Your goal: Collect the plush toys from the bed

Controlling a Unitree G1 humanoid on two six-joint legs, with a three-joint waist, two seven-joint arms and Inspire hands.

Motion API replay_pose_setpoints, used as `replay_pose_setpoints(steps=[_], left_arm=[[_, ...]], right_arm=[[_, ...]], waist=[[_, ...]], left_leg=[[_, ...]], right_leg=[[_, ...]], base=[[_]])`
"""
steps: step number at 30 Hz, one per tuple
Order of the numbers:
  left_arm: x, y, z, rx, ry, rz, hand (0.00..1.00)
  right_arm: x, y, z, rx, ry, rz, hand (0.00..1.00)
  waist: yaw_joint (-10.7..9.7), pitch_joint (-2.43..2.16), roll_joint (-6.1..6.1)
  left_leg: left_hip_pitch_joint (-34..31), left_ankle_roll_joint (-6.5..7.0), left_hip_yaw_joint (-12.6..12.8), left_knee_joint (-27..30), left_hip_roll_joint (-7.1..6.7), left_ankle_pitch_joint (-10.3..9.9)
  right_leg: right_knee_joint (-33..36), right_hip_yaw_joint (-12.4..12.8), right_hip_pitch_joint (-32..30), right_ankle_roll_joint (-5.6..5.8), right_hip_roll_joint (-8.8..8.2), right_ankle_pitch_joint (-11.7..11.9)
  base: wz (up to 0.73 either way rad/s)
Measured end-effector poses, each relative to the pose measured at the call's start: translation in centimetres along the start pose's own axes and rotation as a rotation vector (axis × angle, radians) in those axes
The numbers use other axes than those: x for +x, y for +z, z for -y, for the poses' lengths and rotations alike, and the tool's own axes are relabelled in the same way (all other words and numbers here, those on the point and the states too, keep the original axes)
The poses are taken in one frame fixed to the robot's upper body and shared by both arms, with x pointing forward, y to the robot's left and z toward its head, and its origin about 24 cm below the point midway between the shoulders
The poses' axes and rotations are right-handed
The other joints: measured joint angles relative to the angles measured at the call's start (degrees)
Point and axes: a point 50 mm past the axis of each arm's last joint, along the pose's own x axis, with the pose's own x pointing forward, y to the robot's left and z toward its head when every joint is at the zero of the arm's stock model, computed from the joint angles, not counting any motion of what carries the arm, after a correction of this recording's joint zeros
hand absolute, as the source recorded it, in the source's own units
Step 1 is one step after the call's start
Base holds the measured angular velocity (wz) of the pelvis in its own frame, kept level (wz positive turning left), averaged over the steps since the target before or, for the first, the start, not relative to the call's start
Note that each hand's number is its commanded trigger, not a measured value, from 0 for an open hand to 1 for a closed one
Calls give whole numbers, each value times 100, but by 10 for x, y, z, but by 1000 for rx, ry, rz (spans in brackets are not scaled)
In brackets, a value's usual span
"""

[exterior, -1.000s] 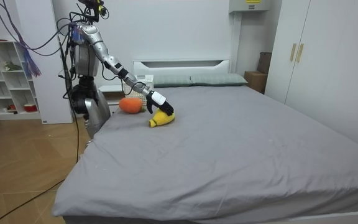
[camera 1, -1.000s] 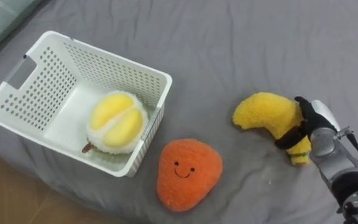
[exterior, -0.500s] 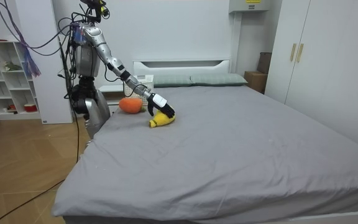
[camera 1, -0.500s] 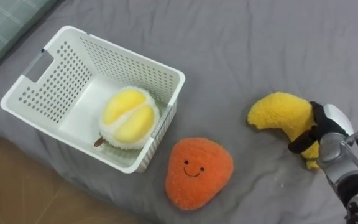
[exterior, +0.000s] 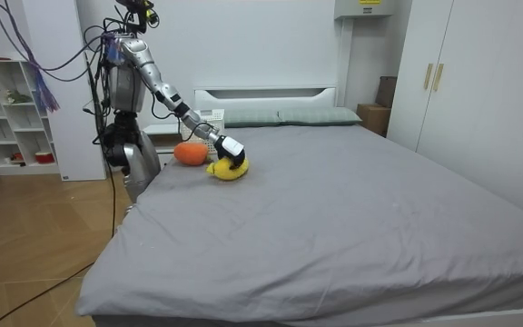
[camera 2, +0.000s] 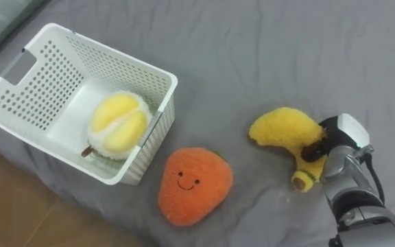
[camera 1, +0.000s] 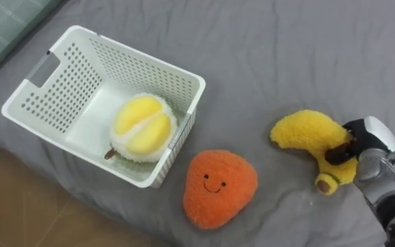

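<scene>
Where the robot stands at the side of the grey bed (camera 1: 286, 48), an orange smiling plush (camera 1: 219, 186) lies nearest it. Just beyond, to its right, the right hand (camera 1: 366, 137) has its fingers curled round a yellow banana plush (camera 1: 306, 133) on the cover. Farther left, a white basket (camera 1: 137, 60) holds a yellow-and-white fruit plush (camera 1: 145, 127).
</scene>
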Motion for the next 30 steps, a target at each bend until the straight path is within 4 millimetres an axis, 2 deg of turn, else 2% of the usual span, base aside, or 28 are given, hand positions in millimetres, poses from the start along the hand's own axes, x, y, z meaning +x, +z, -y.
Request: replay_pose_setpoints(steps=[2, 5, 9, 13, 14, 15, 16, 21, 26, 28, 30], left_arm=[[0, 3, 0, -13, -1, 13, 0], [-1, 1, 0, -19, -1, 18, 0], [-1, -1, -6, -41, 18, 17, 0], [-2, -3, -7, -54, 25, 14, 0], [-2, -4, -7, -59, 28, 12, 0], [-2, -6, -8, -73, 33, 8, 0], [-3, -7, -10, -86, 41, 7, 0], [-6, -16, -11, -92, 47, -8, 0], [-6, -14, -8, -108, 42, -8, 0], [-5, -14, -8, -115, 44, -20, 0], [-6, -14, -7, -123, 44, -23, 0]], right_arm=[[0, 3, 1, 23, -4, 9, 100], [1, 14, 3, 49, -5, 54, 100], [0, 51, 22, 126, -70, 207, 100], [-19, 89, 30, 157, -100, 429, 100], [-22, 91, 30, 160, -97, 446, 100], [-26, 95, 31, 165, -96, 476, 100], [-32, 100, 32, 172, -101, 510, 100], [-60, 131, 35, 158, -97, 699, 100], [-75, 149, 37, 123, -78, 774, 100], [-81, 156, 35, 108, -53, 797, 100], [-84, 162, 31, 126, -32, 814, 100]], waist=[[-2, -4, -2], [-137, -9, 2], [-409, -22, -19], [-555, -75, -52], [-551, -96, -59], [-566, -160, -85], [-556, -194, -110], [-552, -212, -114], [-494, -247, -98], [-408, -262, -107], [-352, -261, -108]], left_leg=[[12, 3, 5, 0, -7, 2], [124, 23, 46, -13, -32, 14], [280, 33, 199, -22, -39, 13], [717, 46, 230, -213, -41, 15], [793, 46, 231, -232, -39, 15], [929, 47, 236, -294, -36, 14], [1047, 47, 236, -344, -28, 14], [1431, 58, 356, -491, -27, 18], [1539, 77, 390, -480, -42, 28], [1638, 82, 382, -495, -48, 30], [1715, 84, 372, -510, -45, 31]], right_leg=[[0, 0, 10, 0, -7, 0], [1, 1, 119, 3, -41, -2], [4, 17, 266, 17, -69, -10], [-21, 85, 626, 36, -53, -22], [-24, 83, 694, 47, -53, -29], [-44, 91, 807, 61, -54, -38], [-102, 100, 923, 64, -47, -39], [-128, 191, 1251, 79, -42, -49], [-121, 275, 1348, 86, -60, -53], [-127, 304, 1444, 92, -58, -59], [-134, 316, 1520, 94, -57, -60]], base=[[0], [-1], [-2], [-2], [0], [0], [-4], [-12], [-3], [0], [0]])
